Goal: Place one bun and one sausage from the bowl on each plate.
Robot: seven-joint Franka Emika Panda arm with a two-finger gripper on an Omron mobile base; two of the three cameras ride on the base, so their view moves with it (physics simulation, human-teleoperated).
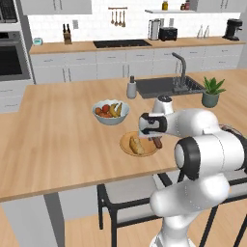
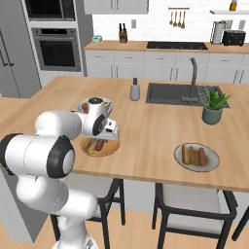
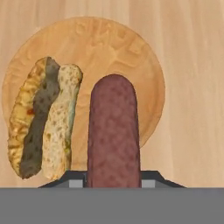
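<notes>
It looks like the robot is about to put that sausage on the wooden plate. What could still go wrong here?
The sausage hangs in the gripper over the tan plate, close beside the bun already lying there. Released carelessly, it might land on the bun or knock it aside. Being round, it could also roll toward the plate's edge and onto the counter.

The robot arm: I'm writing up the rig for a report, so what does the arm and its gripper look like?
The arm is built of glossy white rounded segments with dark black bands at the joints, rising from a white body. Its wrist ends in a white block with a dark face. The gripper has two small dark fingers. No loose cables or clear markings show.
</notes>
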